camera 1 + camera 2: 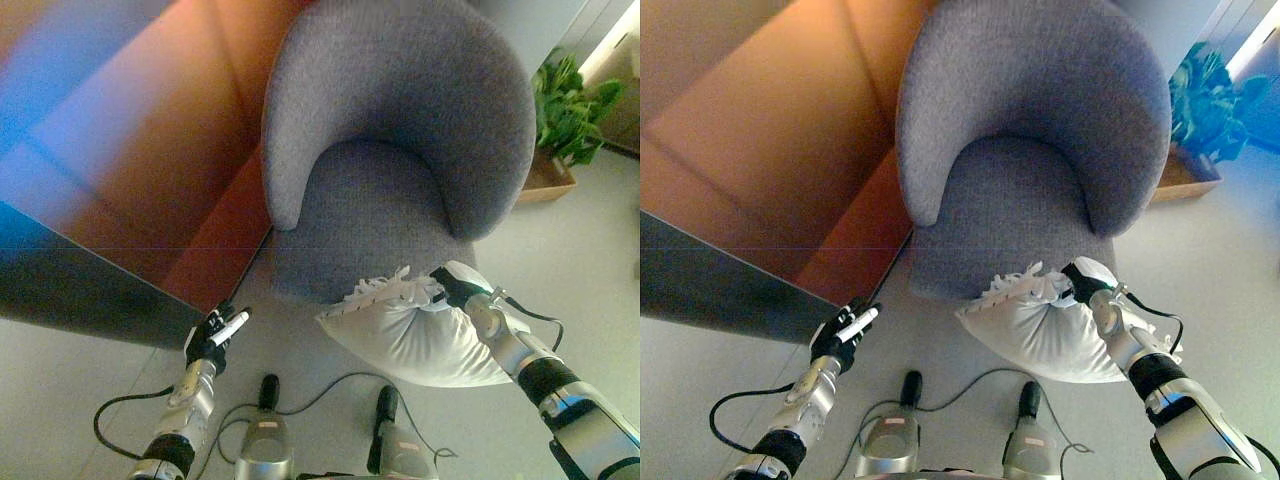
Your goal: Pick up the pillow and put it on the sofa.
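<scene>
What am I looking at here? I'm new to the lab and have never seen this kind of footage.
Both pictures come from a stereo camera on a humanoid robot's head, looking down; they show one scene from slightly different spots. The silver-grey arms at the bottom are the robot's own. Its right robot hand is gripping the top of a white pillow, which hangs in front of a grey sofa chair, by the seat's front edge. The left robot hand holds nothing, low at the left; its fingers are spread open. To the right of the sofa stands a green potted plant on the pale floor, and a reddish-brown wall panel runs along the left.
</scene>
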Tool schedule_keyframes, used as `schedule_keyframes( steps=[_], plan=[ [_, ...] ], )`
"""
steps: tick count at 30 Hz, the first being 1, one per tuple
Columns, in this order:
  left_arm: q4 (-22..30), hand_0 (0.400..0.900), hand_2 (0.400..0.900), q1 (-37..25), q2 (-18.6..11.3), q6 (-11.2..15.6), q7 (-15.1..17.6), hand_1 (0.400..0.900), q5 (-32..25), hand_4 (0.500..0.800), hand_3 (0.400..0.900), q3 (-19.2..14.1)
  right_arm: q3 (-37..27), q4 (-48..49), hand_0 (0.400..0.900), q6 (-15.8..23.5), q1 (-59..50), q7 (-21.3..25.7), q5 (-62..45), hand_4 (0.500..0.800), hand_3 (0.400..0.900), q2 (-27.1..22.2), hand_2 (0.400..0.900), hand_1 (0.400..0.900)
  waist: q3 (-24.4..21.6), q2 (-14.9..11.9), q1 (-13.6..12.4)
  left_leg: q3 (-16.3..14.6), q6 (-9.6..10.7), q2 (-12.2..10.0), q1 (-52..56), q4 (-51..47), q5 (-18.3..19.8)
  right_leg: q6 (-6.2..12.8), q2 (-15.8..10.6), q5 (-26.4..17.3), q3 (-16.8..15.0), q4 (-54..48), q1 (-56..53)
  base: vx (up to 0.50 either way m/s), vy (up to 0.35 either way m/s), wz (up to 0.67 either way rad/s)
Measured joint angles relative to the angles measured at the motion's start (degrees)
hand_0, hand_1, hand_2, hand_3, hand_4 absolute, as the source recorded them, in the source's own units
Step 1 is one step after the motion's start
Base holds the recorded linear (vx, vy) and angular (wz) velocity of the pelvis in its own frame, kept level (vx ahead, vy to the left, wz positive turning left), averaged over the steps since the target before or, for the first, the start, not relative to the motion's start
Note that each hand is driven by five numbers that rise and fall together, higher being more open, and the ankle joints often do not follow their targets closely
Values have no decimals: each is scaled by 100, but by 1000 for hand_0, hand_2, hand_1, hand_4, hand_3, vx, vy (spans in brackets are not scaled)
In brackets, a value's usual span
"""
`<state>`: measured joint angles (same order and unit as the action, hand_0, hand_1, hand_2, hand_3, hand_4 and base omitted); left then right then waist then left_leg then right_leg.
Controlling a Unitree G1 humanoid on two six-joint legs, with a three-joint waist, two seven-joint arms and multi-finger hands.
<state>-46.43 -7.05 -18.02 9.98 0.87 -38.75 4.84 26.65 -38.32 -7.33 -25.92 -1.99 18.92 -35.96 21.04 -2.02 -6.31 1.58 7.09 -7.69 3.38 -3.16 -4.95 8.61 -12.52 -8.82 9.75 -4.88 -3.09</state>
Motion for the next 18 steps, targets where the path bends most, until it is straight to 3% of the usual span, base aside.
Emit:
schedule_keyframes(
  steps=[9, 18],
  plan=[
    [-26, 900, 900, 495, 9, -159, -158, 900, 87, 800, 900, -16, -20, 64, 400, -136, 0, -272, 1, 500, 400, -229, 400, 400, -714, -50, -22, -42, -16, -21, 176, -146, 25, -8, 1, 48, 24, -8, -140, 87, 12, 2],
    [-91, 900, 900, 791, 10, -234, -174, 900, 89, 800, 900, -29, 7, 47, 400, -262, -522, -608, -71, 500, 400, -743, 400, 400, -1002, -24, -31, -38, 10, -43, 182, -147, 119, -9, -4, 48, 42, -15, -151, 73, -1, 3]
  ],
)
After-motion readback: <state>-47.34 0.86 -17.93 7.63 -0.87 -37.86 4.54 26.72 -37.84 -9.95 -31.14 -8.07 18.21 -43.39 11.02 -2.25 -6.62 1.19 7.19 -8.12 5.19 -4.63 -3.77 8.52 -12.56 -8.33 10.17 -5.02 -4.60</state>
